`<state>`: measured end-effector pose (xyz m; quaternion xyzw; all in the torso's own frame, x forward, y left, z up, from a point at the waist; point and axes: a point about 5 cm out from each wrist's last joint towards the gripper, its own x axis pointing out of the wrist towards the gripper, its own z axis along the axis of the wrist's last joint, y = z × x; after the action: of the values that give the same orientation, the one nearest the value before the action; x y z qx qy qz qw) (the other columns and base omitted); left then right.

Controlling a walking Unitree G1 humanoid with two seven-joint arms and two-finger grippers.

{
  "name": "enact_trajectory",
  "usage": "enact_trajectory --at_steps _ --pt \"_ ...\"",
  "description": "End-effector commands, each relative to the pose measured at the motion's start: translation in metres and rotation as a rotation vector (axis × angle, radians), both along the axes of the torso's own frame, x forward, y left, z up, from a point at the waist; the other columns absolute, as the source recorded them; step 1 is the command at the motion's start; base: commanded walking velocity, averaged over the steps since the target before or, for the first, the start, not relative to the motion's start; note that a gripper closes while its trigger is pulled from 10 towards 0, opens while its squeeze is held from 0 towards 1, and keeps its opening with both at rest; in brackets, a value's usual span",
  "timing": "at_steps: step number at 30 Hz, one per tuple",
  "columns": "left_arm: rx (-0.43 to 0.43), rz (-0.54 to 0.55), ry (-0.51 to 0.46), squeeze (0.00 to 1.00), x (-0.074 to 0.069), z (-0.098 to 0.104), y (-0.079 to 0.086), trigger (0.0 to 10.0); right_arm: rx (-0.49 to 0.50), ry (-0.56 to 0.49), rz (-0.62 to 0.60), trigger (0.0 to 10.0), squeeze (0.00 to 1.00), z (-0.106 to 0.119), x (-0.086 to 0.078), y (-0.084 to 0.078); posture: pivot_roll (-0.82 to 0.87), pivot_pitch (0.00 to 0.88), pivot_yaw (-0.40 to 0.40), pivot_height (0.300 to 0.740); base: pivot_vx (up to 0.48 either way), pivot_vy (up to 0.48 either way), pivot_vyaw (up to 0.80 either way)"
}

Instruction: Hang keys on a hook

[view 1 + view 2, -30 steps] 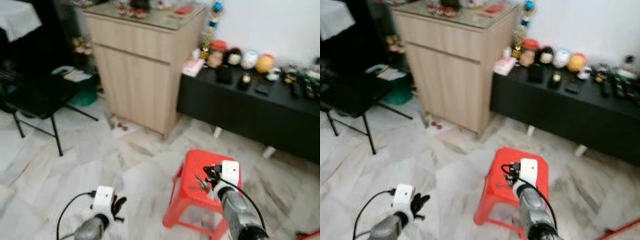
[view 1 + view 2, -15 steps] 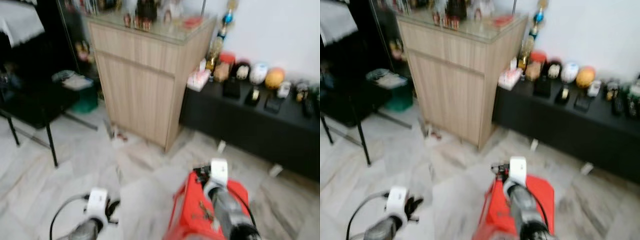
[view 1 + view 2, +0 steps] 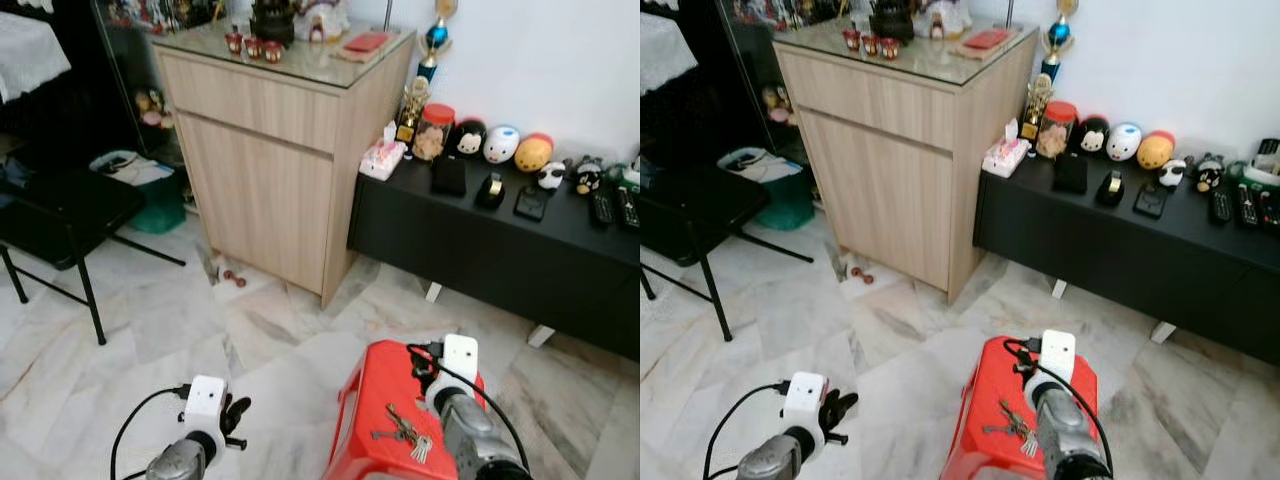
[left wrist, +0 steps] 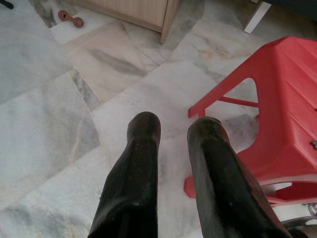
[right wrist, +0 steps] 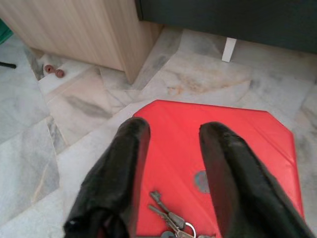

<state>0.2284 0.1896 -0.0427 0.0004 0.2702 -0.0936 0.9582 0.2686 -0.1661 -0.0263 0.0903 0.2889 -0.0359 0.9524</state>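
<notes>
Sharper than 0.5 s ago; camera shifted. Keys (image 3: 405, 435) lying loose on red stool (image 3: 372, 385), lower centre of frame. Right gripper (image 5: 171, 148) spread open above stool, empty, keys between fingers, untouched. Left gripper (image 4: 173, 131) parted, empty, over marble floor (image 3: 180, 320), lower left. Wooden cabinet (image 3: 285, 140) upper centre.

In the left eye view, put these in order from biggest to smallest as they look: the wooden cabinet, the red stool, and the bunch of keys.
1. Wooden cabinet, by far the largest.
2. Red stool; the picture's lower edge cuts it off and it stands nearer the camera, so its true size against the cabinet is unsure.
3. Keys, smallest, lying on the stool's seat.
</notes>
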Motion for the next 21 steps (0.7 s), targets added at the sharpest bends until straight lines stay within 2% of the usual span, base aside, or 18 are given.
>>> enact_trajectory --at_steps 1,7,14,21 --pt "0.004 -0.003 0.022 0.0 -0.004 -0.003 0.0 10.0 -0.005 0.0 -0.006 10.0 0.0 0.001 0.001 -0.002 -0.02 0.0 -0.065 0.74 0.0 0.0 0.0" --pt "0.014 0.016 0.029 0.0 -0.006 -0.004 0.005 10.0 -0.072 -0.008 -0.027 10.0 0.0 0.004 0.003 -0.006 -0.02 0.0 -0.065 0.74 0.0 0.0 0.0" --pt "0.016 0.032 0.034 0.0 -0.007 -0.005 0.008 10.0 -0.097 -0.035 -0.054 10.0 0.0 0.01 0.008 -0.011 -0.02 0.0 -0.068 0.696 0.0 0.0 0.0" --pt "0.018 0.035 0.037 0.0 -0.009 -0.006 0.008 10.0 -0.104 -0.052 -0.035 10.0 0.0 0.013 0.011 -0.007 -0.02 0.001 -0.071 0.656 0.0 0.0 0.0"
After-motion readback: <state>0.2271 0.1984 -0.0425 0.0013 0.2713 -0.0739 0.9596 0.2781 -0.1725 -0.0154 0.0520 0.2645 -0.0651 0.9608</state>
